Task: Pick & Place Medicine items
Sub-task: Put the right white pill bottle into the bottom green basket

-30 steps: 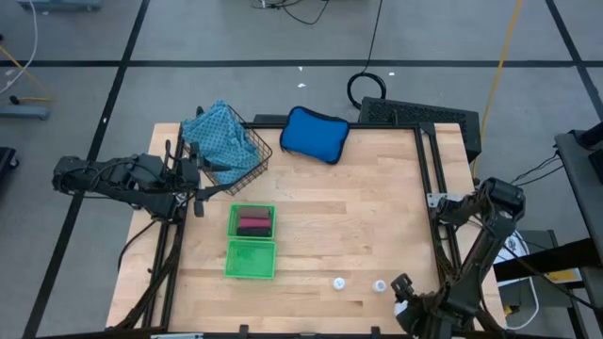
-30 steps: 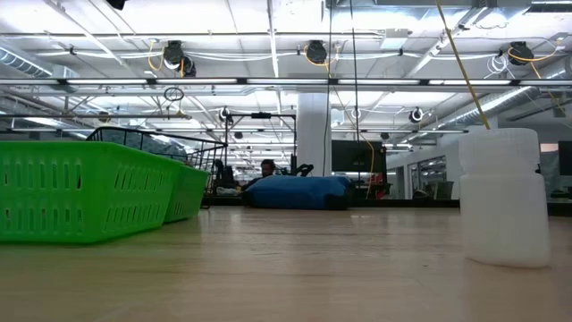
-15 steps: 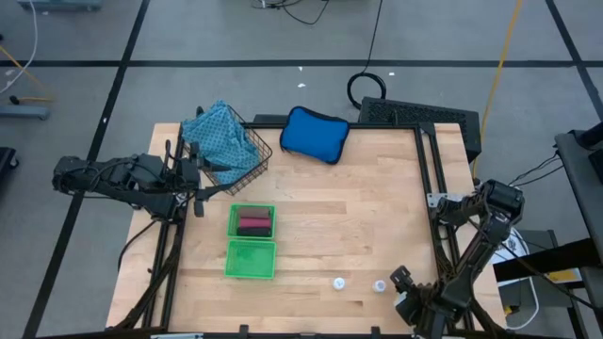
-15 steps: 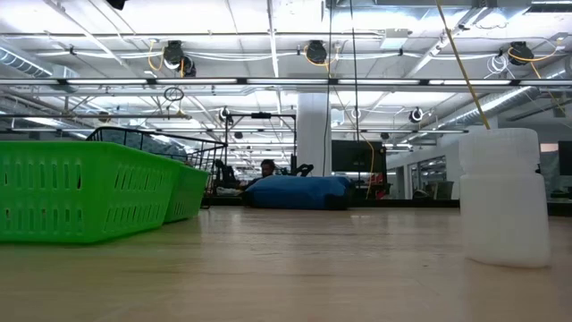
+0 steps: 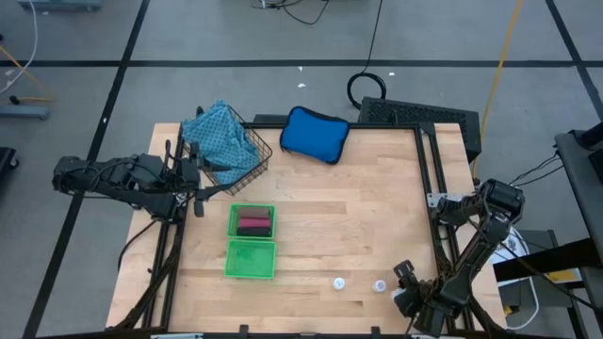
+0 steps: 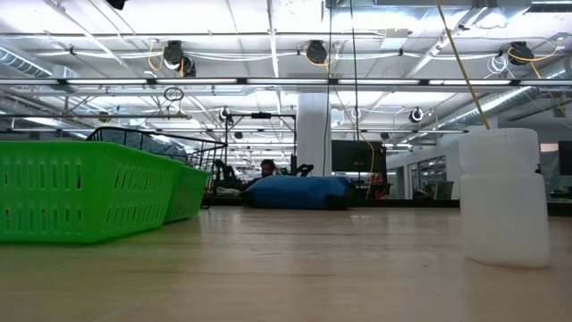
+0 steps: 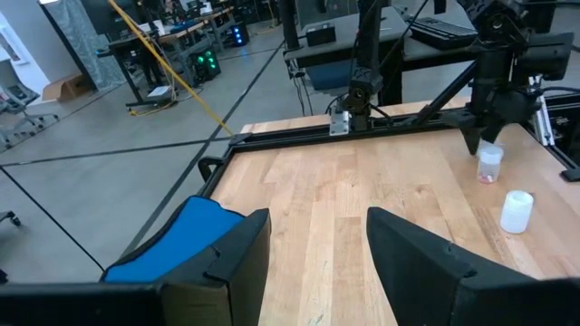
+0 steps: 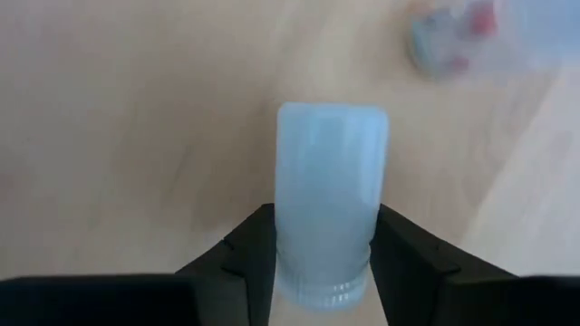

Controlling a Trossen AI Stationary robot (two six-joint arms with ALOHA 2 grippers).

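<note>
Your right gripper [image 5: 403, 287] sits at the near edge of the table [image 5: 358, 235], low at the right front corner. In the right wrist view its two fingers [image 8: 245, 249] flank a white bottle [image 8: 331, 199], one on each side of its lower part, but you cannot tell whether they are pressing on it or only framing it. In the high view that bottle [image 5: 380, 285] is mostly hidden under the gripper, and two other white bottles stand near it, further left along the same front edge. The low view shows one bottle [image 6: 505, 197] upright, close to the camera.

Further in, two green baskets lie one behind the other, left of centre. The nearer basket [image 5: 251, 259] shows only its green floor. The farther basket [image 5: 252, 221] holds dark and reddish pieces [image 5: 252, 223]; you cannot make out how many.

Your left gripper [image 5: 193, 193] waits at the table's left edge, beside a wire basket [image 5: 247, 155]. Its fingers [image 7: 236, 263] stand apart with nothing between them.

At the far side, a light-blue cloth [image 5: 219, 132] fills the wire basket at the back left corner. A blue pouch [image 5: 314, 134] lies just to its right, along the back edge.
</note>
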